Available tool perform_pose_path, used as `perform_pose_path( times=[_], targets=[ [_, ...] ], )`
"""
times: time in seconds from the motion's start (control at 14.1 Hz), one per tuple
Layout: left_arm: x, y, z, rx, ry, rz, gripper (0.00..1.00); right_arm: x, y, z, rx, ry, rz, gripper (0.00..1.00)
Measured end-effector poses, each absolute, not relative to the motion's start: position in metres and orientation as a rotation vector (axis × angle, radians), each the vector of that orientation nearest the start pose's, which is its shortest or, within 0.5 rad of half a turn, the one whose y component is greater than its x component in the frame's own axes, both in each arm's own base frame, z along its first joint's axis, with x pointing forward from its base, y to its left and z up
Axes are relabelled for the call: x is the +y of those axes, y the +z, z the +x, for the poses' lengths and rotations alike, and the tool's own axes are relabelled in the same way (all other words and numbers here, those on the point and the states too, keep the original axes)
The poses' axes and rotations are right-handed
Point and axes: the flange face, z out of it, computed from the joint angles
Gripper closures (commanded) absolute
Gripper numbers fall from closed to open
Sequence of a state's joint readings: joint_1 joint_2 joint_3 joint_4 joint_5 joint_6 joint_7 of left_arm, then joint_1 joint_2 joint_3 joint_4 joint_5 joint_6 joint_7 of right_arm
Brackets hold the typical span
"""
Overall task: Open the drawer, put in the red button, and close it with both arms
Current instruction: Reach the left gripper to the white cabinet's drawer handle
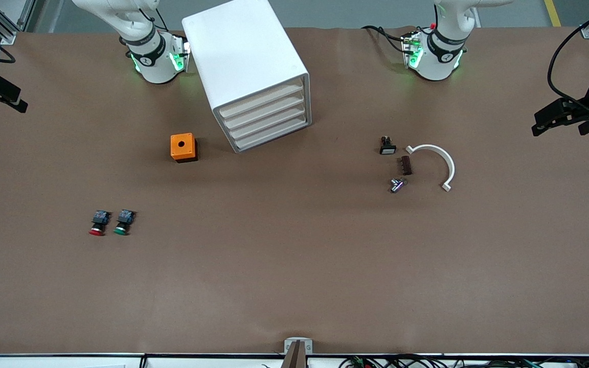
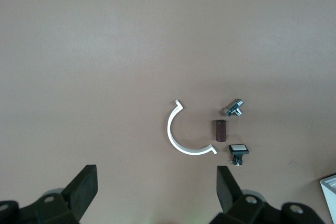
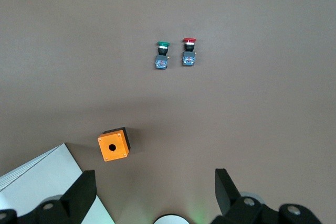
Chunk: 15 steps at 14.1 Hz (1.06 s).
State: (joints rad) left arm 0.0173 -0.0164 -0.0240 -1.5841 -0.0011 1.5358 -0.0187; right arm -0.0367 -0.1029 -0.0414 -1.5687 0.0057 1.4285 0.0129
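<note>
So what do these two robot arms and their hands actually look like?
Both arms are glossy white with rounded segments and black rings at the joints. Each base glows green and has black cables plugged in beside it. The left hand is black and blocky, and black cable loops above it. The right hand is black too. Up close, each hand ends in two flat, dark, wedge-shaped fingers.

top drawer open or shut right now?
Shut. The top drawer sits flush with the three drawers below it in the cabinet; no tray sticks out. The red button lies on the table.
</note>
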Motion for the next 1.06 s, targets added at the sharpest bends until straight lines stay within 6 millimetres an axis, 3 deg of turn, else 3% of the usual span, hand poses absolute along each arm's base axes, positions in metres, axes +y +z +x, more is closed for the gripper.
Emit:
perform_pose_path(
  times=[0.35,0.57,0.78,1.06],
  targets=[
    [0.0,0.62,0.546,-0.03,0.075,-3.141,0.0,-0.04,0.668,0.505,0.141,0.06,-3.127,0.0],
    [0.009,0.605,0.547,-0.056,0.152,-3.138,0.0,-0.04,0.667,0.505,0.14,0.062,-3.127,0.0],
    [0.01,0.565,0.561,-0.065,0.283,-3.13,0.0,-0.04,0.667,0.505,0.14,0.066,-3.127,0.0],
    [0.002,0.494,0.597,-0.116,0.373,-3.116,0.0,-0.04,0.667,0.505,0.14,0.068,-3.126,0.0]
  ],
)
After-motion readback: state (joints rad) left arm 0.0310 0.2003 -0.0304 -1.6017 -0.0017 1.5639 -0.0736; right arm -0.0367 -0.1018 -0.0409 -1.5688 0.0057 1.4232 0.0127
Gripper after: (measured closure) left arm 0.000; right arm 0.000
